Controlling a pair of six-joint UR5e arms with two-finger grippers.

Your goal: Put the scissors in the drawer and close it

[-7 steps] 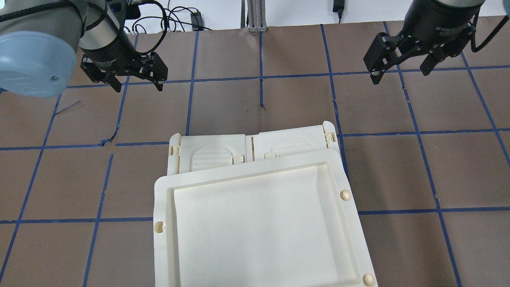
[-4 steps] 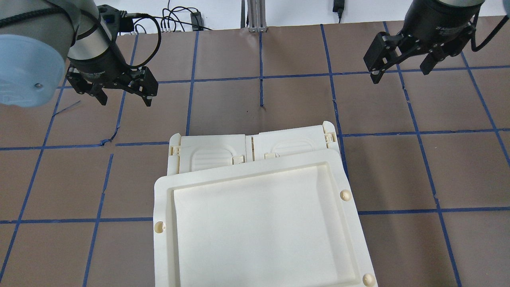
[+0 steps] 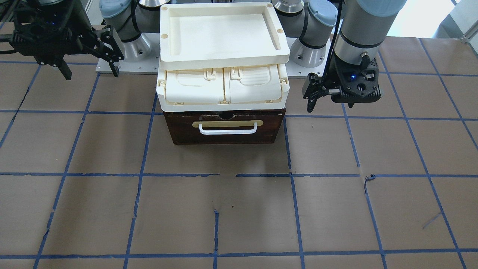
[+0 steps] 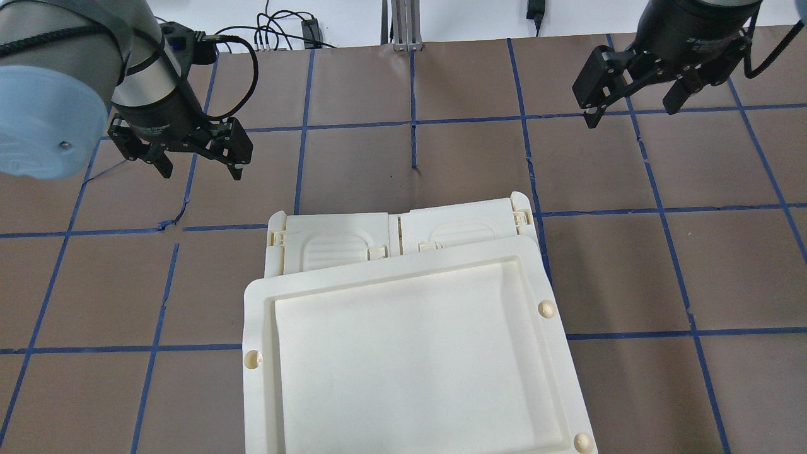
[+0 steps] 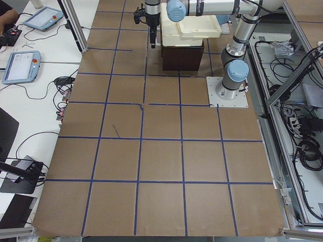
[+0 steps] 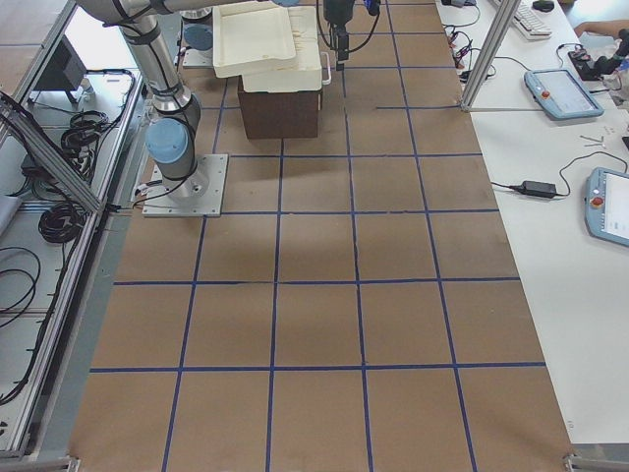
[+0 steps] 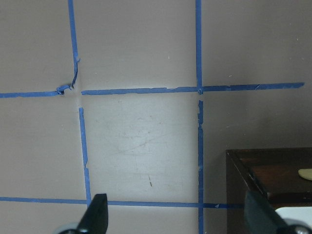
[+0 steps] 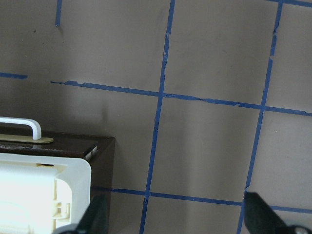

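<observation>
Under the case (image 3: 194,93) and tray (image 3: 224,58), the drawer (image 3: 183,130) sits shut; no scissors show in any view.
Your left end effector (image 4: 202,172) and right end effector (image 4: 630,115) both hang open above the surface (image 3: 239,209), one on each side. In the front-facing view the drawer lies at about 8 o'clock from the left one, which I judge the nearer. Its handle (image 3: 227,132) runs 3-to-9.

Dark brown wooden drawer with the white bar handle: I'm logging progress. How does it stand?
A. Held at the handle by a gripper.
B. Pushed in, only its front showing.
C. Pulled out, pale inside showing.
B: in the front-facing view the dark brown wooden drawer shows only its front under the cream latched plastic case; the left gripper and right gripper hang open, away from it.
</observation>
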